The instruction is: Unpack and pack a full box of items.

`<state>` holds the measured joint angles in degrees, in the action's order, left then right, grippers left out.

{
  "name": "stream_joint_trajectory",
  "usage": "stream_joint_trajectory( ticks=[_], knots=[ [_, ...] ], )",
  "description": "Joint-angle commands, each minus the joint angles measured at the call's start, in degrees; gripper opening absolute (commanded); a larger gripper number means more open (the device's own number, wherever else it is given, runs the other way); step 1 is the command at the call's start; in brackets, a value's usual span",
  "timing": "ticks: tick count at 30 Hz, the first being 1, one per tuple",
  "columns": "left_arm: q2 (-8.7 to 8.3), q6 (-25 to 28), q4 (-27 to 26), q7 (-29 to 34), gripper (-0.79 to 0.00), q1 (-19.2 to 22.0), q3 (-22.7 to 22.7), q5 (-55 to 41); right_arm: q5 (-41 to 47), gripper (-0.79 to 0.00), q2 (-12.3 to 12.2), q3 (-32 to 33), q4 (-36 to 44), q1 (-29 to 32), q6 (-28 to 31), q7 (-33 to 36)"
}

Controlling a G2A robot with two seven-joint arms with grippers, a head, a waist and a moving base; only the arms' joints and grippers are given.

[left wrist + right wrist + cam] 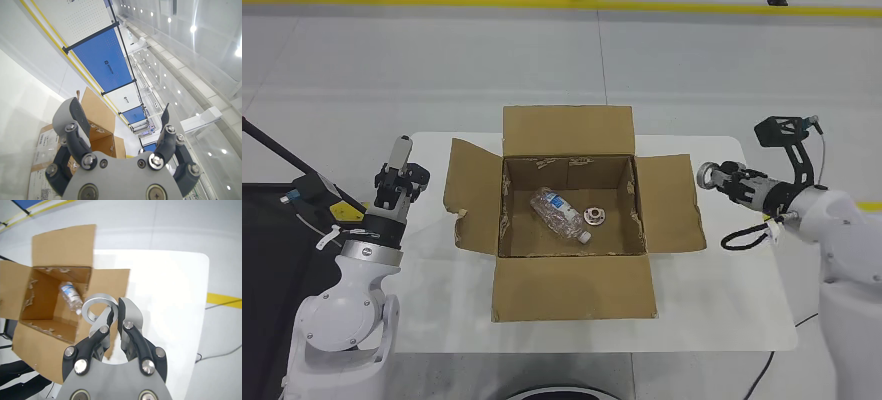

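An open cardboard box (572, 285) with all flaps spread sits in the middle of the white table. Inside lie a clear plastic bottle (559, 214) and a small round metal part (593, 215). My right gripper (115, 310) is shut on a silver metal ring (99, 303), held above the table just beyond the box's right flap; the ring (708, 176) also shows in the top view. At the table's left edge my left gripper (121, 115) stands open and empty, pointing upward, beside the box (102, 121). The bottle (70, 295) shows in the right wrist view.
The white table (722, 300) has bare surface right of the box and along its front. Black equipment and a cable (302, 195) stand off the left edge. A yellow floor line (223, 299) runs past the table's far right.
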<state>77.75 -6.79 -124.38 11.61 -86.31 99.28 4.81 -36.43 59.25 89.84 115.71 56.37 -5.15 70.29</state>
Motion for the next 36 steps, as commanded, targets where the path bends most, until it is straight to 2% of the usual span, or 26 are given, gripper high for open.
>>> stream_joint_trajectory(
  ticks=[1, 4, 8, 15, 20, 23, 27, 36],
  knots=[
    [0.0, 0.0, 0.0, 0.0, 0.0, 0.0, 0.0, 0.0, 0.3, -0.785, 0.2, -3.1, 2.5, 0.0, -0.5, -1.1],
    [0.0, 0.0, 0.0, 0.0, 0.0, 0.0, 0.0, 0.0, -1.2, -0.785, 0.6, -9.9, 3.8, -1.8, -1.1, -2.0],
    [0.0, 0.0, 0.0, 0.0, 0.0, 0.0, 0.0, 0.0, -3.7, -0.785, 1.7, -20.0, 1.2, -7.2, -2.3, -1.7],
    [0.0, 0.0, 0.0, 0.0, 0.0, 0.0, 0.0, 0.0, -9.0, -0.785, 4.9, -38.4, -10.9, -19.5, -3.0, 2.6],
    [0.0, 0.0, 0.0, 0.0, 0.0, 0.0, 0.0, 0.0, -14.3, -0.785, 7.7, -48.1, -19.6, -24.8, -4.4, 3.2],
    [0.0, 0.0, 0.0, 0.0, 0.0, 0.0, 0.0, 0.0, -16.3, -0.785, 9.2, -51.7, -24.0, -26.9, -5.5, 2.6],
    [0.0, 0.0, 0.0, 0.0, 0.0, 0.0, 0.0, 0.0, -17.6, -0.785, 10.8, -55.3, -28.0, -28.6, -3.9, 3.9],
    [-0.06, 0.4, 0.2, -0.8, 0.0, -0.5, 0.8, -0.4, -21.3, -0.785, 13.0, -58.4, -32.9, -29.6, -3.2, 5.8]
  ],
)
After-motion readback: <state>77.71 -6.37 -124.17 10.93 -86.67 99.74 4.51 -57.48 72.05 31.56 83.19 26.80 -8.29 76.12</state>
